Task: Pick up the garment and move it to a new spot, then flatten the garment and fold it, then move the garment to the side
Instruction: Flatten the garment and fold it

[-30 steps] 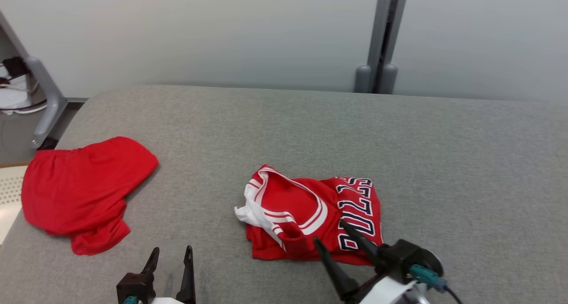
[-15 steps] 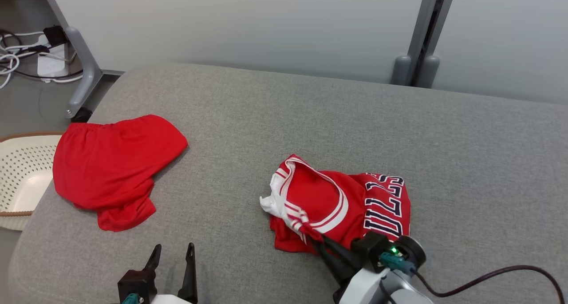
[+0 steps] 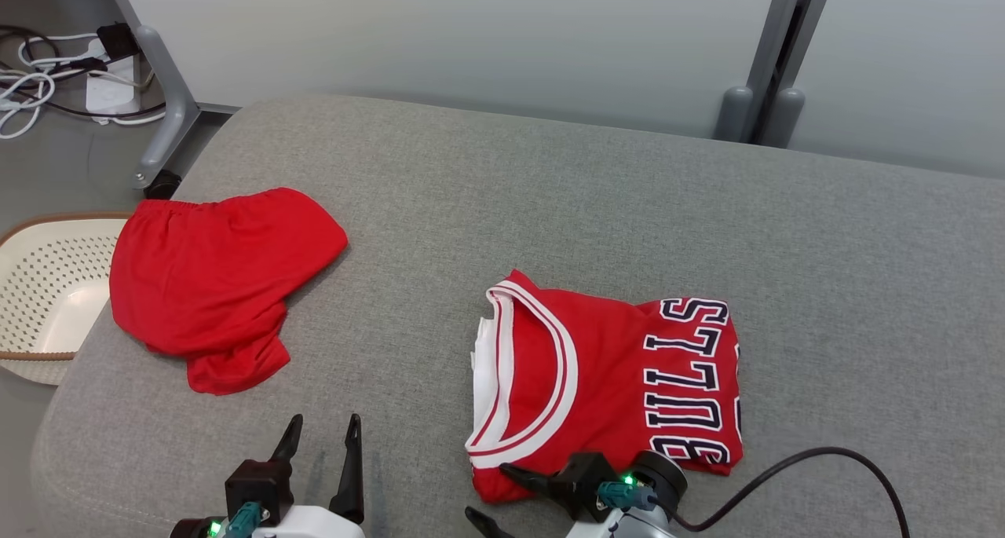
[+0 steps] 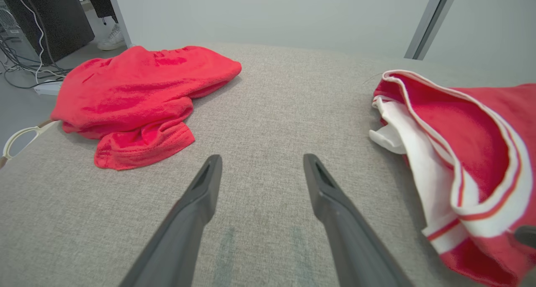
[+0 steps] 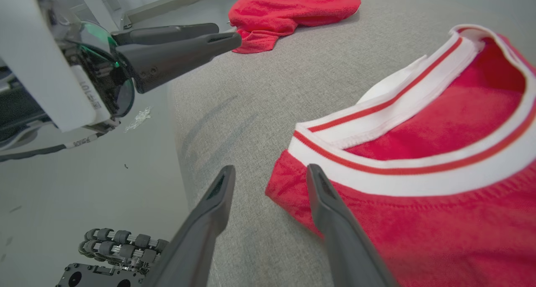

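The garment (image 3: 604, 381), a red jersey with white trim and dark BULLS lettering, lies folded and fairly flat on the grey cushioned surface (image 3: 550, 200), right of centre. My right gripper (image 3: 487, 491) is open at the jersey's near left corner. In the right wrist view the garment (image 5: 439, 153) has that corner lying by the gripper (image 5: 271, 169), and one of the fingers (image 5: 331, 207) is over the red edge with nothing pinched. My left gripper (image 3: 325, 422) stands open over bare cushion, left of the jersey. The left wrist view shows it (image 4: 262, 157) empty, with the garment (image 4: 469, 153) to its right.
A second red garment, crumpled shorts (image 3: 212, 279), lies at the cushion's left side. Beyond the left edge, on the floor, sits a white perforated basket (image 3: 43, 287), with cables (image 3: 31, 90) and a grey frame leg (image 3: 165, 122) behind. A grey post (image 3: 773, 75) stands at the back.
Half a second ago my right gripper was shut on the jersey's near edge; it has let go and opened, and the jersey now lies flatter. The head camera has shifted.
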Controlling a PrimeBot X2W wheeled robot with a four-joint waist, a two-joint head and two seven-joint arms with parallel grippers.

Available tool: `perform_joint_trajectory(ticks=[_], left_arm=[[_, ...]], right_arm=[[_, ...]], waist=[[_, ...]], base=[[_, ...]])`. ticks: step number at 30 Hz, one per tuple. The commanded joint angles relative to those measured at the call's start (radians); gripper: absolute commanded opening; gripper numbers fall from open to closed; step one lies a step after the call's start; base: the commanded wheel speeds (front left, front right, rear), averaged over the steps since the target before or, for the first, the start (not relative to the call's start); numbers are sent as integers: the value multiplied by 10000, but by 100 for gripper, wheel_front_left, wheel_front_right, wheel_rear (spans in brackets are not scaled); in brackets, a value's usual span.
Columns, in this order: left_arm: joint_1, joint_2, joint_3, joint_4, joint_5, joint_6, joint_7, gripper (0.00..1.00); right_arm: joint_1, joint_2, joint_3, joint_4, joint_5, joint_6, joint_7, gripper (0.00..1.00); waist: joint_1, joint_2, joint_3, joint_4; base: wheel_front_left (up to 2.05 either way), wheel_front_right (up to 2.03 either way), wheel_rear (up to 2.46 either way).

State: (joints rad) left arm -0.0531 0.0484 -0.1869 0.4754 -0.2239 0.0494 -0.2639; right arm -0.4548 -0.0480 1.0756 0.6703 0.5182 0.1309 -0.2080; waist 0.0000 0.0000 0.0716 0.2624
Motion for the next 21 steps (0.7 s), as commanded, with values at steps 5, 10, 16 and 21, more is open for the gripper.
perform_joint_trajectory(ticks=[5, 10, 16, 21], left_arm=[[-229, 46, 119, -37, 52, 88, 0, 100], [-151, 48, 264, -112, 3, 146, 0, 100], [-135, 48, 414, -231, 140, 213, 0, 100], [-198, 49, 574, -248, 230, 201, 0, 100]], right_arm=[[-355, -83, 139, 463, 854, -4, -224, 100], [-510, -70, -1163, 1197, 652, -2, -572, 100], [-93, -66, -4126, 1123, -1097, -2, -577, 100], [931, -57, -7039, 162, -2724, -2, -579, 100]], waist=[[0, 0, -14, -148], [0, 0, -73, -551], [0, 0, -115, -1037], [0, 0, -235, -1398]], base=[[0, 0, 0], [0, 0, 0], [0, 0, 0], [0, 0, 0]])
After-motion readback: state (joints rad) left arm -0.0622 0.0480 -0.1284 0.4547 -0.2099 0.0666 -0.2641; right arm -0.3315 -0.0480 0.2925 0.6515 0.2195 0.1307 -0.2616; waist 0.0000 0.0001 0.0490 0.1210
